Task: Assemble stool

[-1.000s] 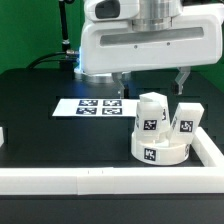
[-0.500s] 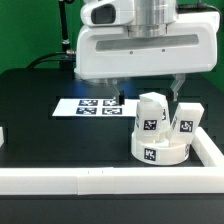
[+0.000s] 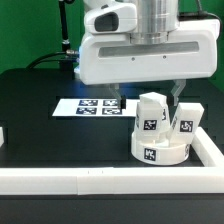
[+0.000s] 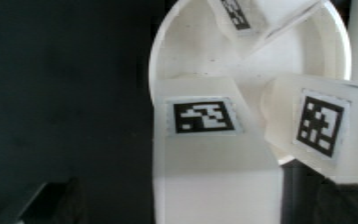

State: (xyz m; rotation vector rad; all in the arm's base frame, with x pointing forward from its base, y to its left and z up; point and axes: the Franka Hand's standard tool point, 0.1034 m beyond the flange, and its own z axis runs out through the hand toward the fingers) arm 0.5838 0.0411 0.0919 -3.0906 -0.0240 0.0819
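The stool's round white seat disc (image 3: pixel 160 152) lies at the exterior view's right front, against the rail. White tagged legs stand on it: one upright in front (image 3: pixel 151 113) and one, tilted outward, to its right (image 3: pixel 186 122); I cannot tell whether a third stands behind. My gripper (image 3: pixel 148 95) is open, its fingers straddling the top of the front leg without touching it. In the wrist view that leg (image 4: pixel 208 150) runs between my dark fingertips (image 4: pixel 43 200), and another tagged leg (image 4: pixel 322 120) sits beside it.
The marker board (image 3: pixel 88 105) lies flat on the black table behind and to the exterior view's left of the seat. A long white rail (image 3: pixel 90 181) runs along the front and turns up the exterior view's right side (image 3: pixel 214 150).
The gripper has come down and shifted slightly to the exterior view's left, so its open fingers now flank the top of the front leg. The stool parts have not moved.
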